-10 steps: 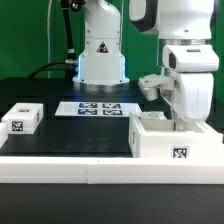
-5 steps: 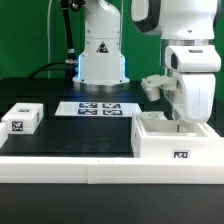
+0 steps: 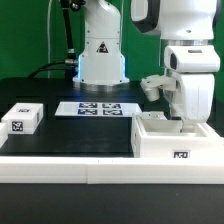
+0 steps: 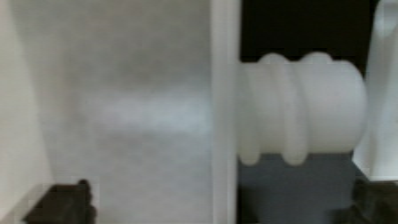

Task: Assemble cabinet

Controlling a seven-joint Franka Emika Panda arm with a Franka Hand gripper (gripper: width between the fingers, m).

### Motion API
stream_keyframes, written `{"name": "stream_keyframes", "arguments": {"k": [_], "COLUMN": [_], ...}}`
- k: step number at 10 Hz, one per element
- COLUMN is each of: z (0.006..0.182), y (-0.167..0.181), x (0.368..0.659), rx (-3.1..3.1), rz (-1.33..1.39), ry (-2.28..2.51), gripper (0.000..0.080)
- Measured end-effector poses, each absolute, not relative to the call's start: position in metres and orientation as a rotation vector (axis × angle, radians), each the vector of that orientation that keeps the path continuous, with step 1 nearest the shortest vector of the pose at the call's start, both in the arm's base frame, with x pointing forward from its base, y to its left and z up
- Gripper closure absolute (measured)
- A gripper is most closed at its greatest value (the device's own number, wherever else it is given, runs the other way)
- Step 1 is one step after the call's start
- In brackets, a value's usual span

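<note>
The cabinet body [image 3: 170, 142], a white box with a marker tag on its front, stands at the exterior view's right on the black table. My gripper [image 3: 186, 122] reaches down into its open top, so the fingertips are hidden there. In the wrist view the gripper [image 4: 222, 200] has its dark fingers [image 4: 68, 201] wide apart. A white cabinet wall [image 4: 125, 110] lies close between them, with a dark gap on one side. A white ribbed peg [image 4: 299, 108] sticks out beside the wall. A small white panel [image 3: 22, 119] with a tag lies at the exterior view's left.
The marker board [image 3: 97, 108] lies flat in the middle, in front of the arm's base [image 3: 101, 58]. A raised white rim [image 3: 70, 165] runs along the table's near edge.
One second ago the cabinet body's front face and tag looked taller. Since then the body has settled lower, and it has stayed still over the last half second. The arm has barely moved.
</note>
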State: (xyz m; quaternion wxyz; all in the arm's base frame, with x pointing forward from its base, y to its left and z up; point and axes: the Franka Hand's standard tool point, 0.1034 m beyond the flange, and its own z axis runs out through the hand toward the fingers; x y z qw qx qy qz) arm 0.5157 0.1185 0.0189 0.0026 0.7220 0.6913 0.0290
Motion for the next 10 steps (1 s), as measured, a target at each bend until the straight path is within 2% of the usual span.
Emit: {"name": "stream_keyframes", "arguments": {"k": [1,2,3,7,9,10], "z": [0.019,0.02,0.029,0.059,0.061,0.06], "y": [0.118,0.118,0.117,0.128,0.137,0.134], "x": [0.516,0.516,0.514,0.48,0.463,0.465], "rx": [2.265,2.264,2.261,2.284,2.361,2.362], "rz": [0.091,0.092,0.098,0.108,0.101,0.101], "ry": [2.168,2.167,2.16,2.122,2.051,2.049], "gripper": [0.0013,0.0013,0.0002,0.0002,0.0002,0.0002]}}
